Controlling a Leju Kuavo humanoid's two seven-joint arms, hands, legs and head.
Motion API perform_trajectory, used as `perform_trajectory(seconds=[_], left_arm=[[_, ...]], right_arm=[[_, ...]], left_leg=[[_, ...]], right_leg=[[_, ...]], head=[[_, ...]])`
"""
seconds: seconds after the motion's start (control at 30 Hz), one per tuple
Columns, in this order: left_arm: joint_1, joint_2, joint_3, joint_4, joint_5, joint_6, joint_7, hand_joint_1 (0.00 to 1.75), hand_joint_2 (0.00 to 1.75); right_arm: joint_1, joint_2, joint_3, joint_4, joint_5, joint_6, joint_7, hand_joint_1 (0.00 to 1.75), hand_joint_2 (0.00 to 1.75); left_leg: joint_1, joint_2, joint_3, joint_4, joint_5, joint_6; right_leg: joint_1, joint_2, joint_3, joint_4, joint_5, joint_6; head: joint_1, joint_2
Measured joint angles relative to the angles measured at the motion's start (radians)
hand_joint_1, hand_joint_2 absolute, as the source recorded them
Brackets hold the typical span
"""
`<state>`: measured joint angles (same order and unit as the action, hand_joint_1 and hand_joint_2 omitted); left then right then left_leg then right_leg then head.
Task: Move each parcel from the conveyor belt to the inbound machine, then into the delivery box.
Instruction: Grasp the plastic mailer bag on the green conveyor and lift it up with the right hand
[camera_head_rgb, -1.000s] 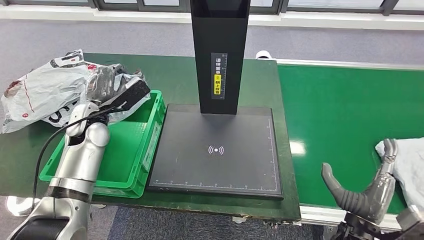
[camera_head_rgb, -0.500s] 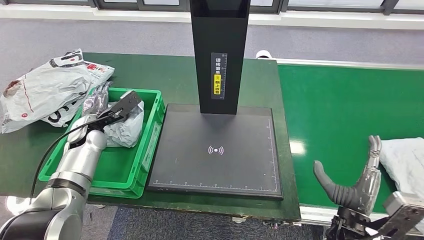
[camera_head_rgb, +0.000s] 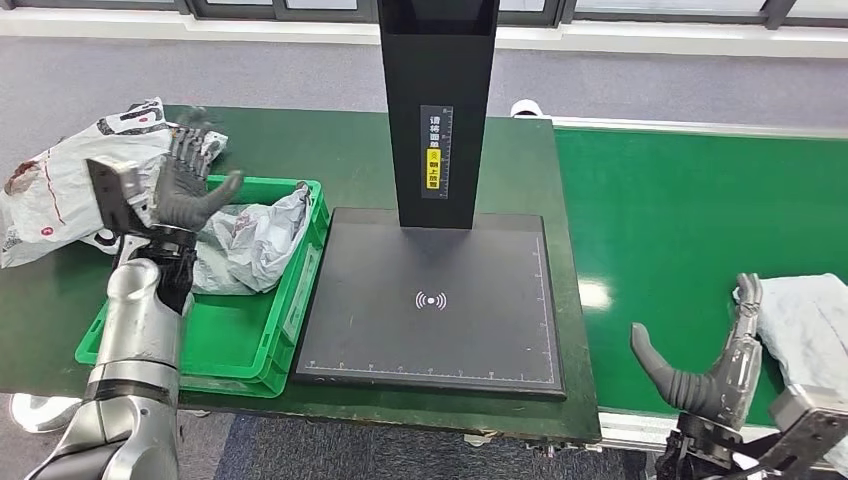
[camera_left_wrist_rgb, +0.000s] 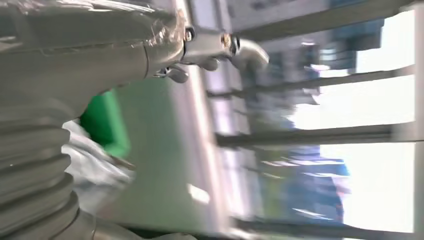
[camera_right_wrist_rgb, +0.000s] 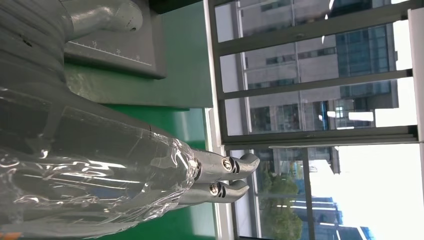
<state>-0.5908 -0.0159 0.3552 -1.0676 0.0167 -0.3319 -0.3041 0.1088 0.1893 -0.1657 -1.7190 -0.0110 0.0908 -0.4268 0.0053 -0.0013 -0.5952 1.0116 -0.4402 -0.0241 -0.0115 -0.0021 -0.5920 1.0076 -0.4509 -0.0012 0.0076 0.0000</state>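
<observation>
A crumpled grey-white parcel (camera_head_rgb: 245, 245) lies in the green delivery box (camera_head_rgb: 255, 330) at the left. My left hand (camera_head_rgb: 185, 180) is raised above the box's far left corner, fingers spread, holding nothing; the left wrist view shows that hand (camera_left_wrist_rgb: 75, 55), motion-blurred. Another pale parcel (camera_head_rgb: 812, 330) lies on the green conveyor belt (camera_head_rgb: 700, 210) at the right edge. My right hand (camera_head_rgb: 715, 360) stands open just left of that parcel, fingers up, and the right wrist view shows its fingers (camera_right_wrist_rgb: 220, 177) holding nothing. The black inbound machine plate (camera_head_rgb: 435, 300) is bare.
Several white and grey mailer bags (camera_head_rgb: 70, 180) are piled on the table left of the box. The machine's black post (camera_head_rgb: 437, 110) rises behind the plate. The table's front edge is near my arms.
My left hand let the parcel drop into the green box, then lifted up and turned with fingers spread. The right hand drew back slightly from the belt parcel.
</observation>
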Motion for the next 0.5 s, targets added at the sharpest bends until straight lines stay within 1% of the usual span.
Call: perform_trajectory(seconds=[0.13,0.23,0.33,0.5], left_arm=[[0.062,-0.016,-0.002,-0.162,0.248,-0.065,0.033,0.00,1.75],[0.105,-0.031,-0.011,-0.261,0.371,-0.099,0.057,0.00,1.75],[0.153,-0.047,-0.042,-0.343,0.417,-0.120,0.069,0.00,1.75],[0.227,-0.073,-0.117,-0.432,0.381,-0.127,0.051,0.00,1.75]], right_arm=[[-0.012,-0.013,0.004,0.015,-0.003,0.004,0.000,0.00,1.75],[-0.021,-0.020,0.011,0.028,0.000,0.005,0.001,0.00,1.75],[-0.039,-0.032,0.017,0.055,0.043,-0.008,0.026,0.00,1.75],[-0.093,-0.068,0.018,0.135,0.172,-0.057,0.089,0.00,1.75]], left_leg=[[0.000,0.000,0.000,0.000,0.000,0.000],[0.000,0.000,0.000,0.000,0.000,0.000],[0.000,0.000,0.000,0.000,0.000,0.000],[0.000,0.000,0.000,0.000,0.000,0.000]], right_leg=[[0.000,-0.001,0.000,0.000,0.000,0.000],[0.000,-0.001,0.000,0.000,-0.001,0.000],[0.000,-0.001,0.000,0.000,-0.001,0.000],[0.000,-0.001,0.000,0.000,0.000,0.000]], head=[[0.000,0.000],[0.000,0.000],[0.000,0.000],[0.000,0.000]])
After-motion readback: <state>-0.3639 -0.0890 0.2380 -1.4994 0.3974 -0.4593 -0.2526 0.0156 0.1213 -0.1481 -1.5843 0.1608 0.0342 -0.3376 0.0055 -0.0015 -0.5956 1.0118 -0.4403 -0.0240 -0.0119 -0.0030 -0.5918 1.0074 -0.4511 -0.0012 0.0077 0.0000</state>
